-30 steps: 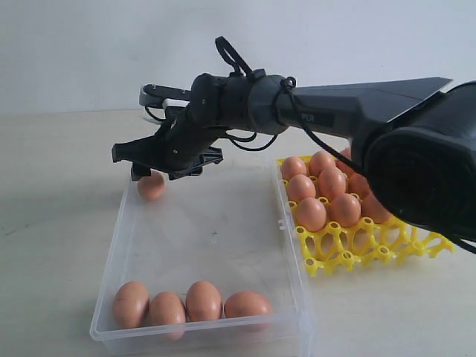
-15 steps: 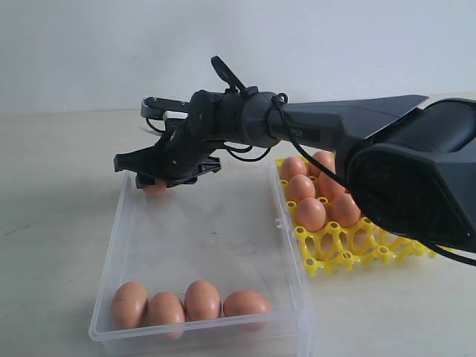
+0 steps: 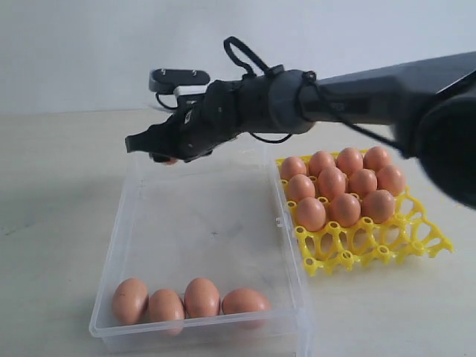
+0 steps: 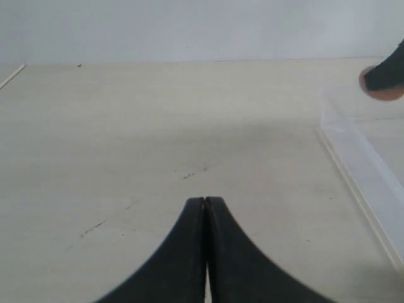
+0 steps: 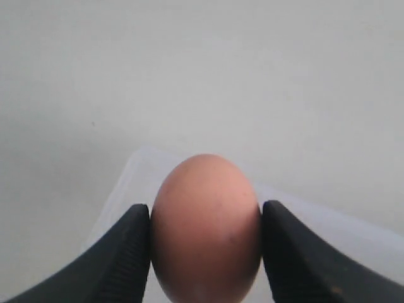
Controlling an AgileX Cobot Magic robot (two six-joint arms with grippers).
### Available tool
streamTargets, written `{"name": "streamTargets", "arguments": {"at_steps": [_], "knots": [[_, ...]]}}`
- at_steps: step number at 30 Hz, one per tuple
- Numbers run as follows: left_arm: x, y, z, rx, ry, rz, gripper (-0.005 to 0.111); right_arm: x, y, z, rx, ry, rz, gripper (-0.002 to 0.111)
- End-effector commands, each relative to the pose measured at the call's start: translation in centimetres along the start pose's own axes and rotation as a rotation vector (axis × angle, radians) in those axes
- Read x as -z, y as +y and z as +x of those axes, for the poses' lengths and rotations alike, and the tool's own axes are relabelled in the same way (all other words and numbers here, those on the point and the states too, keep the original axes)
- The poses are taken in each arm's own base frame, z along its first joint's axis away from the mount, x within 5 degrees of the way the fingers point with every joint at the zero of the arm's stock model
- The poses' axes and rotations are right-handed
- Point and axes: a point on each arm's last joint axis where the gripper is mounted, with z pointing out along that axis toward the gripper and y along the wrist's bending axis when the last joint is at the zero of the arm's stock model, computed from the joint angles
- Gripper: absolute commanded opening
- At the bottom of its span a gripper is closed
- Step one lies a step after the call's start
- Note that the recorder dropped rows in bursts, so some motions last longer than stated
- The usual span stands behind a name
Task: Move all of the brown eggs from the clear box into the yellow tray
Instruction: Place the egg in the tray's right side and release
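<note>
My right gripper [image 3: 165, 151] hangs above the far left corner of the clear box [image 3: 134, 223], shut on one brown egg [image 5: 206, 227]; in the exterior view only a sliver of that egg [image 3: 170, 160] shows under the fingers. Several more brown eggs [image 3: 186, 299] lie in a row along the box's near wall. The yellow tray [image 3: 372, 245] stands right of the box with several eggs [image 3: 338, 184] filling its far cups. My left gripper [image 4: 206, 201] is shut on nothing, over bare table to the left of the box [image 4: 360, 164]; it is out of the exterior view.
The tray's near row of cups [image 3: 357, 249] holds nothing. The right arm [image 3: 357, 89] stretches from the right edge across above the tray and box. Pale tabletop [image 3: 52, 193] surrounds both containers.
The right gripper closed on the egg in the box's far left corner and lifted it off the floor of the box. The arm rose and no longer covers the tray's eggs.
</note>
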Motion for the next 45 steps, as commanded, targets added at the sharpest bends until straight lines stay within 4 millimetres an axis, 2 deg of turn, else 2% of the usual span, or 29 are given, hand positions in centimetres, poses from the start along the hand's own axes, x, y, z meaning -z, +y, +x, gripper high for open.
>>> {"name": "streamTargets", "arguments": {"at_steps": [1,4,9,14,18,21,24,30,34,45], "knots": [[0.1,0.0,-0.3,0.009,-0.023,0.007,0.000,5.6,-1.3,-0.1,0.120,-0.297,0.029,0.000],[0.1,0.0,-0.3,0.009,-0.023,0.007,0.000,9.9,-3.0,1.3,0.185,-0.440,0.085,0.000],[0.1,0.0,-0.3,0.009,-0.023,0.007,0.000,15.9,-7.0,5.6,0.242,-0.515,0.301,0.000],[0.1,0.0,-0.3,0.009,-0.023,0.007,0.000,20.1,-10.2,9.5,0.149,-0.526,0.425,0.000],[0.1,0.0,-0.3,0.009,-0.023,0.007,0.000,22.2,-12.4,12.4,-0.059,-0.553,0.460,0.000],[0.1,0.0,-0.3,0.009,-0.023,0.007,0.000,22.9,-13.5,14.2,-0.184,-0.566,0.468,0.000],[0.1,0.0,-0.3,0.009,-0.023,0.007,0.000,22.9,-14.1,15.5,-0.194,-0.536,0.467,0.000],[0.1,0.0,-0.3,0.009,-0.023,0.007,0.000,22.0,-16.0,16.7,-0.192,-0.488,0.510,0.000],[0.1,0.0,-0.3,0.009,-0.023,0.007,0.000,21.4,-17.3,16.8,-0.231,-0.474,0.540,0.000],[0.1,0.0,-0.3,0.009,-0.023,0.007,0.000,18.7,-18.2,16.3,-0.178,-0.416,0.501,0.000]]}}
